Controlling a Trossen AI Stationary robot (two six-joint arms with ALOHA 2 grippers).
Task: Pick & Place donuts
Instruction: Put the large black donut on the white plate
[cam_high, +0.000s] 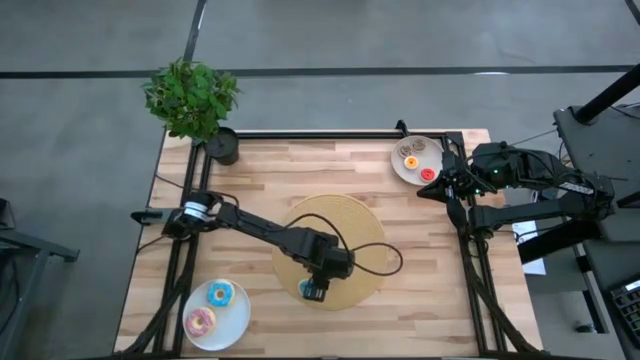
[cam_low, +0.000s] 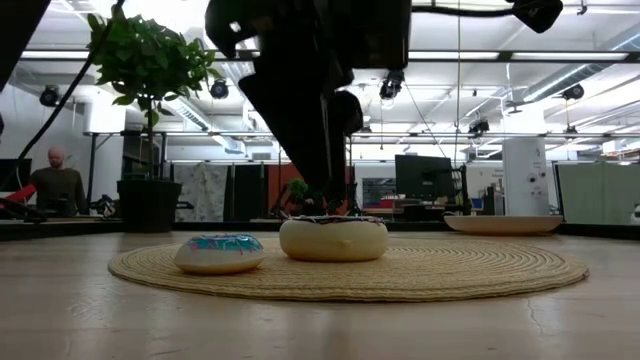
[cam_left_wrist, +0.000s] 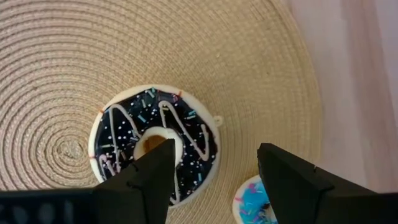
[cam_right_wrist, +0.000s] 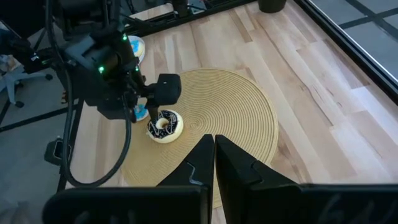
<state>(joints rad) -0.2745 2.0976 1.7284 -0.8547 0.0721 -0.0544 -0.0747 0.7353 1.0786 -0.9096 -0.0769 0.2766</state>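
Woven into a spiral, the round tan mat (cam_left_wrist: 68, 68) fills the left wrist view, and on it lies the chocolate donut (cam_left_wrist: 155, 140), flat, iced face up with white zigzag icing and sprinkles, its hole pointing straight up. One of the left gripper's (cam_left_wrist: 214, 177) fingers (cam_left_wrist: 146, 183) stands over the hole and the other outside the ring's rim; they are spread and hold nothing. A light blue donut (cam_left_wrist: 252, 202) just beside is cut off by the frame and a finger.

From the low view, the same light blue donut (cam_low: 220, 252) lies flat at the mat's (cam_low: 480, 268) near side, next to the cream-sided chocolate donut (cam_low: 333, 238); the arm above hides the fingertips.

From the high view, the left gripper (cam_high: 318, 288) covers most of both donuts. A white plate (cam_high: 235, 325) at the bench's (cam_high: 420, 290) near left corner carries a blue-iced donut (cam_high: 220, 294) and a pink donut (cam_high: 200, 321). The far plate (cam_high: 400, 168) holds tiny ones, hard to make out.

In the right wrist view, the right gripper (cam_right_wrist: 214, 155) waits above the bench's right side, fingers pressed together, empty.
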